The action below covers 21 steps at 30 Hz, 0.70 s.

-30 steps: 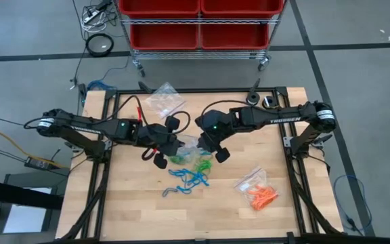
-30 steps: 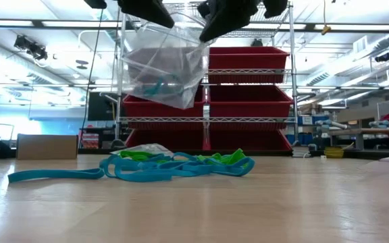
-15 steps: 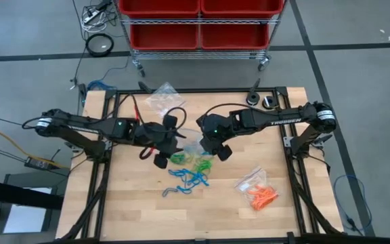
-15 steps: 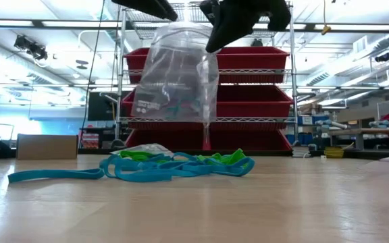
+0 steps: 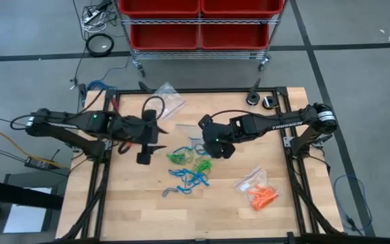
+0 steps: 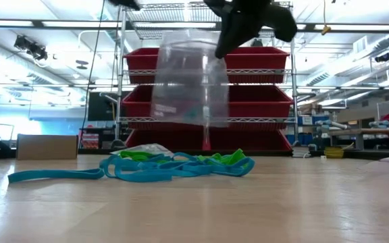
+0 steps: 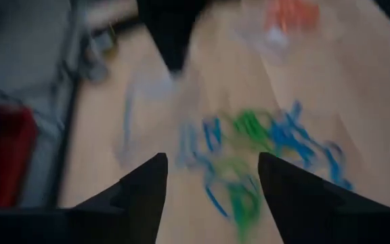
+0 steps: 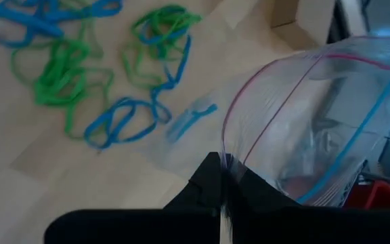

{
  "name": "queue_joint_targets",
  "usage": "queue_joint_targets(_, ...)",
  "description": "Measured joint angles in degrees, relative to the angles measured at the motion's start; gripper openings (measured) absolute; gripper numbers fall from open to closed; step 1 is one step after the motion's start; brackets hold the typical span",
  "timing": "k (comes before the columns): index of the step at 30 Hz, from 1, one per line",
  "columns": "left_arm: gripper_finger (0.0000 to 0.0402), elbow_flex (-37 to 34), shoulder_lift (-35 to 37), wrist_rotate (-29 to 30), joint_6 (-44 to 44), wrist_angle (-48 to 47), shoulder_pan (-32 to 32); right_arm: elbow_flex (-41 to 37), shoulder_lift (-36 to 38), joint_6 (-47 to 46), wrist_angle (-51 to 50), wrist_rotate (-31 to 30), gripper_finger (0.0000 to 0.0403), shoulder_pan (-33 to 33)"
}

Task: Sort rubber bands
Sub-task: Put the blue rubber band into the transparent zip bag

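Blue and green rubber bands (image 5: 189, 165) lie loose in a heap on the wooden table's middle, also seen in the low view (image 6: 174, 165) and in the right wrist view (image 8: 80, 74). Orange rubber bands (image 5: 263, 196) lie at the near right inside a flat clear bag (image 5: 249, 179). My right gripper (image 5: 214, 141) is shut on a clear zip bag (image 6: 191, 81) that hangs above the heap. My left gripper (image 5: 154, 139) stands open to the left of the bag, with nothing between its fingers (image 7: 147, 186). My right gripper pinches the bag's rim at its open mouth (image 8: 226, 160) between its two shut fingers, which lie across the edge. The bag hangs below the gripper (image 6: 248, 20), clear of the table, its mouth gaping and its lower end (image 6: 189, 121) free above the bands.
Another clear bag (image 5: 165, 99) lies at the table's far edge. A single grey-blue band (image 5: 171, 192) lies near the front. A wire rack with red bins (image 5: 198, 24) stands beyond the table. Bare wood shows at the near left.
My left gripper has opened, let go of the bag and drawn back toward the table's left edge. The bag, held between both grippers before, has swung toward my right gripper and now hangs straight down from it alone.
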State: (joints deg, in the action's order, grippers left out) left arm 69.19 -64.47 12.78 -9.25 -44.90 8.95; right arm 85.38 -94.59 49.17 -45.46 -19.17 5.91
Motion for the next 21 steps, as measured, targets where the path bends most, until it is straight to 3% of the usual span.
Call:
queue_joint_targets(3, 0.0221, -2.1, 0.0, -0.5, 5.0, -3.2, 2.0, 0.0, 0.0, -0.7, -2.8, -1.7, 0.0, 0.8)
queue_joint_targets(7, 0.0204, -10.4, 0.0, -0.7, 7.9, 4.2, 4.7, 0.0, 0.0, -3.1, -5.6, -2.0, 0.0, 1.9)
queue_joint_targets(12, 0.0198, -24.0, 0.0, -1.1, 9.9, 21.0, 5.5, 0.0, 0.0, -6.1, -6.8, -0.5, 0.0, 3.3)
queue_joint_targets(21, 0.0198, -44.3, -3.1, -8.5, 17.1, 48.4, 6.1, 0.0, 0.0, -10.2, -8.6, 1.1, 0.0, 5.4)
